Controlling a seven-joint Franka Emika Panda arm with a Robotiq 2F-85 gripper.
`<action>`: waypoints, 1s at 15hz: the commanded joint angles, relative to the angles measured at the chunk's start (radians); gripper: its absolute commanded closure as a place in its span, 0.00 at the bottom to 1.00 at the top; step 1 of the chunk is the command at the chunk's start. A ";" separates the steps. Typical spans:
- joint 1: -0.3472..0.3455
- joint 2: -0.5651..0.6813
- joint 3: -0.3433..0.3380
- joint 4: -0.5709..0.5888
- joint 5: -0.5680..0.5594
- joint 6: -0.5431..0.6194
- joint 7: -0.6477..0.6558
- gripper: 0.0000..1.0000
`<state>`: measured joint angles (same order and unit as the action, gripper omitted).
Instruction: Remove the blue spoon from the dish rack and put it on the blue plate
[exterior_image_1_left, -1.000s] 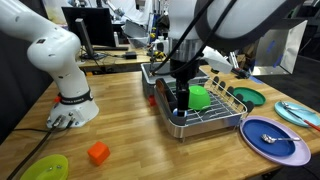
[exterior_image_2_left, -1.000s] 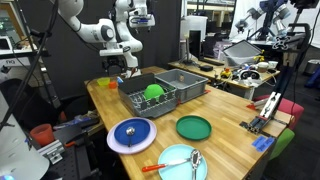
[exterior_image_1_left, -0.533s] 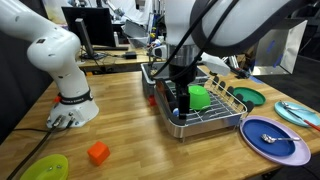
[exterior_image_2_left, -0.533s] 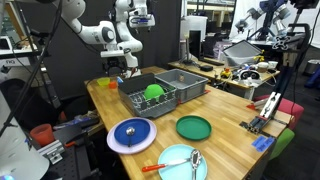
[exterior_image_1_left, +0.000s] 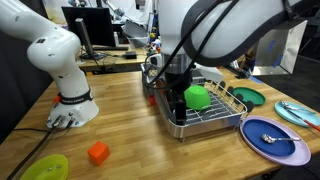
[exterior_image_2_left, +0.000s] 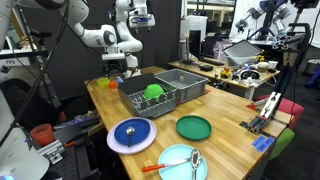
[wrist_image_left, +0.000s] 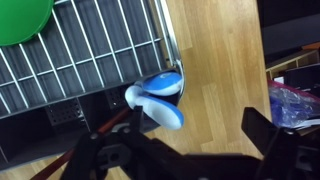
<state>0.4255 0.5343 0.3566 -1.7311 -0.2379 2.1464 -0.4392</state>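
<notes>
In the wrist view the blue spoon (wrist_image_left: 160, 104) stands at the corner of the dish rack (wrist_image_left: 90, 55), its blue and white end up. My gripper (wrist_image_left: 192, 108) is open. Its left finger is right next to the spoon and its right finger is over bare wood. In an exterior view my gripper (exterior_image_1_left: 177, 98) hangs low over the near left corner of the dish rack (exterior_image_1_left: 215, 112). The blue plate (exterior_image_1_left: 285, 148) lies to the right of the rack with a small object on it. The plate (exterior_image_2_left: 120, 140) and the rack (exterior_image_2_left: 135, 98) also show in an exterior view.
A green bowl (exterior_image_1_left: 199, 97) sits in the rack. A dark green plate (exterior_image_1_left: 248, 98) and a teal plate (exterior_image_1_left: 298, 113) lie beyond the blue plate. An orange block (exterior_image_1_left: 98, 153) and a yellow-green plate (exterior_image_1_left: 45, 168) lie at the front left. A grey bin (exterior_image_2_left: 188, 82) stands beside the rack.
My gripper has shifted slightly to the left over the rack's corner. Nothing else has moved.
</notes>
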 joint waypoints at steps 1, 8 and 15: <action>0.005 0.022 -0.003 0.036 -0.014 -0.037 -0.021 0.12; 0.006 0.040 -0.012 0.052 -0.026 -0.039 -0.026 0.55; 0.003 0.051 -0.020 0.093 -0.044 -0.057 -0.045 0.82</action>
<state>0.4251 0.5617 0.3392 -1.6725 -0.2704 2.1276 -0.4587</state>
